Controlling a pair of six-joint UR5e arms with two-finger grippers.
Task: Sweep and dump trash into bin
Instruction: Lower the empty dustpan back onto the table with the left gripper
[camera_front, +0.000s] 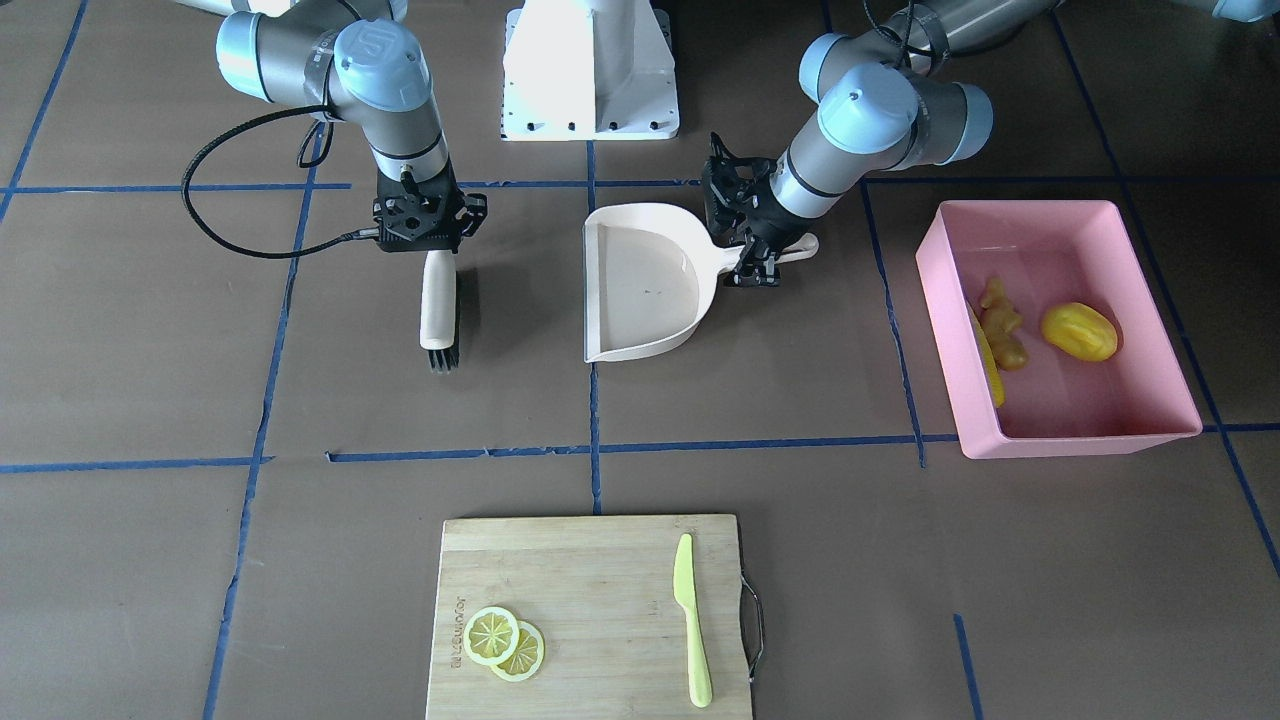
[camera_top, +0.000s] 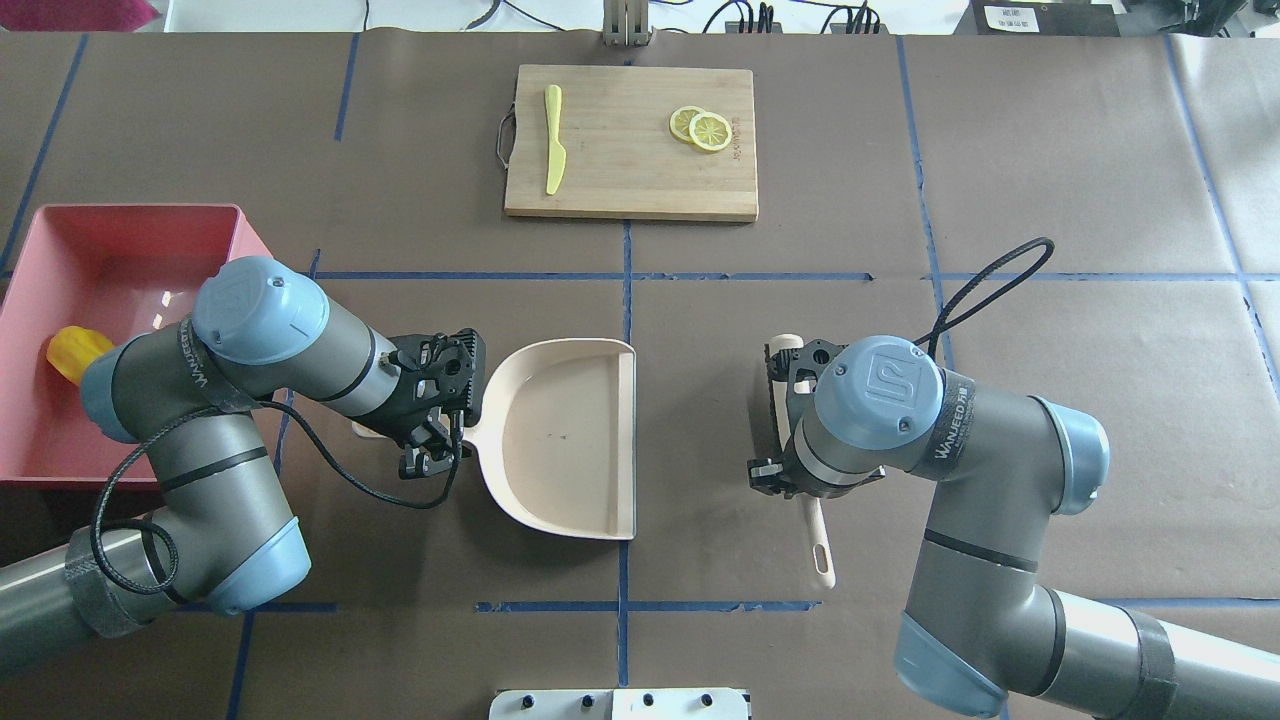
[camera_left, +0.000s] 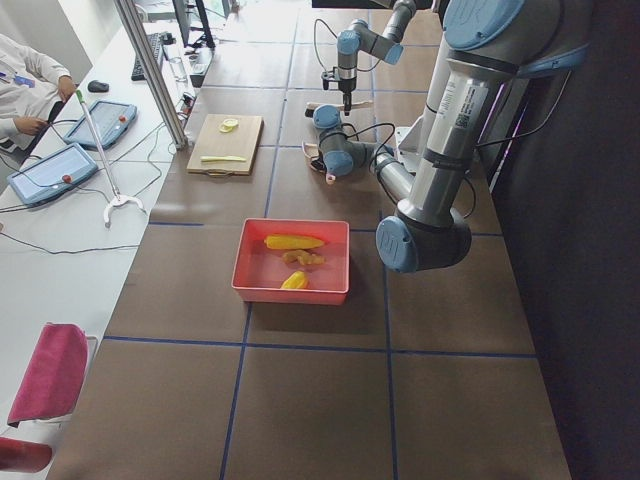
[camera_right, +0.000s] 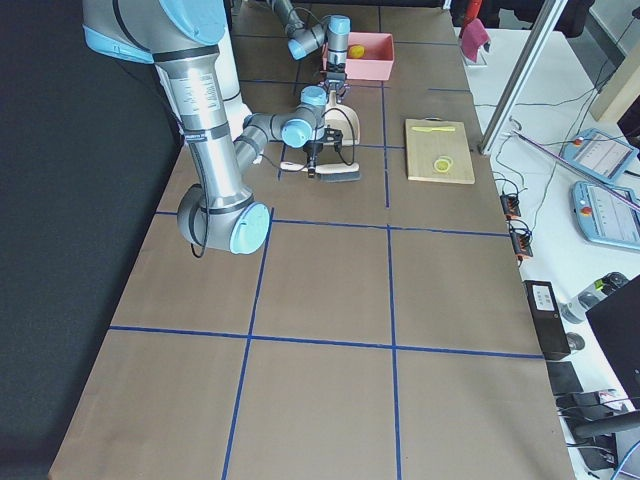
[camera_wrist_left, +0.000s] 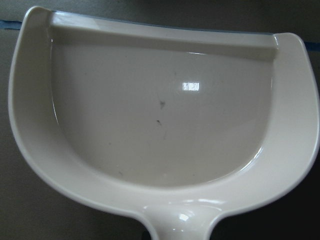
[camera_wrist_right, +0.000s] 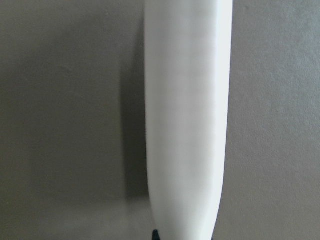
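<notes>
I judged dumping complete, since the corn cob (camera_front: 990, 368), ginger root (camera_front: 1003, 325) and yellow lump (camera_front: 1080, 332) lay in the pink bin (camera_front: 1060, 214) at the robot's left, and the next move called for releasing the empty dustpan (camera_front: 640, 285), flat on the bench (camera_front: 820, 500) with its handle clamped by the left tool (camera_front: 757, 262), and the brush (camera_front: 438, 310) gripped by the right tool (camera_front: 424, 236).

Brown table (camera_front: 150, 350), blue tape grid (camera_front: 595, 450) — on it dustpan (camera_front: 640, 290), brush (camera_front: 438, 305), pink bin (camera_front: 1080, 435), cutting board (camera_front: 590, 600).

Brown table (camera_front: 150, 350), blue tape grid (camera_front: 595, 420)
</notes>
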